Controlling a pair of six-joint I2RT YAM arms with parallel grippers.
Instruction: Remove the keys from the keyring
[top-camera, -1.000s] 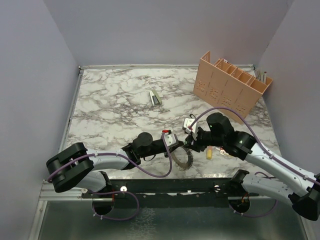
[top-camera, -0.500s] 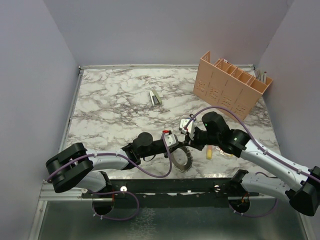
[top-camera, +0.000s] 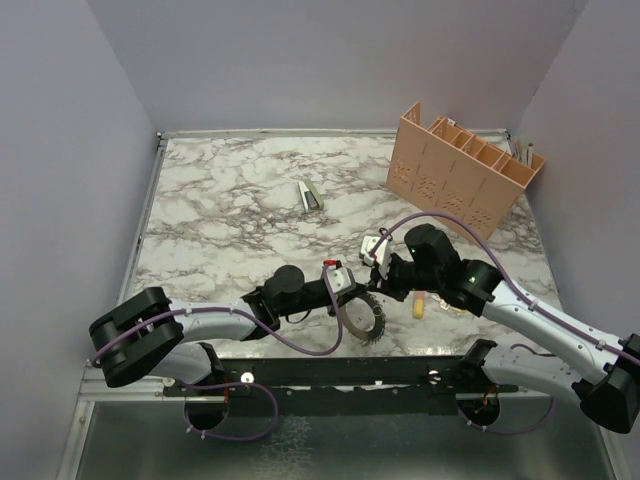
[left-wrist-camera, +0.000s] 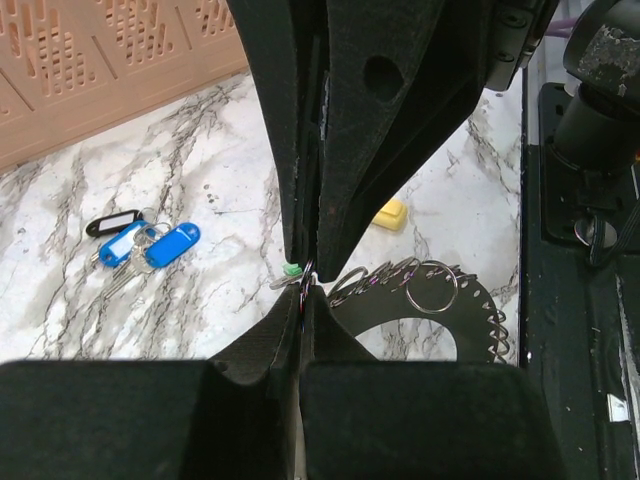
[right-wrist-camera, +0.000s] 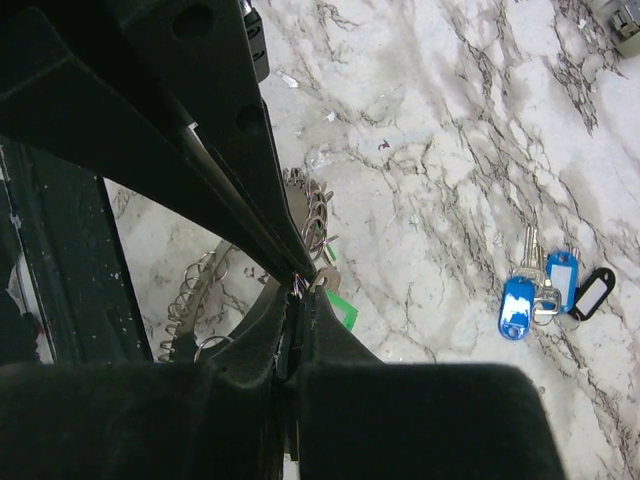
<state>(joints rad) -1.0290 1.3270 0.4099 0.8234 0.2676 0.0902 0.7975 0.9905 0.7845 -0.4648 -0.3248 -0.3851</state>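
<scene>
**Two Grippers Meet at the Big Ring**

Close to the near edge of the marble table (top-camera: 220, 220), the keyring (top-camera: 367, 318) stands tipped up on its side. The left gripper (left-wrist-camera: 305, 285) comes in from the left. Its fingers are shut tight and pinch the top edge of the ring.

The right gripper (right-wrist-camera: 297, 290) comes in from the right and almost touches the left one. Its fingers are pressed shut too, right at the ring's wire loops. I cannot tell what they pinch. A green key (right-wrist-camera: 338, 305) hangs just beside its tips.

A small yellow block (top-camera: 418, 306) lies just right of the ring. The blue keys (right-wrist-camera: 520, 305) lie flat on the table, well apart from the ring.

Farther back sits a small grey thing (top-camera: 311, 196). In the far right corner stands a peach rack (top-camera: 465, 165).
</scene>
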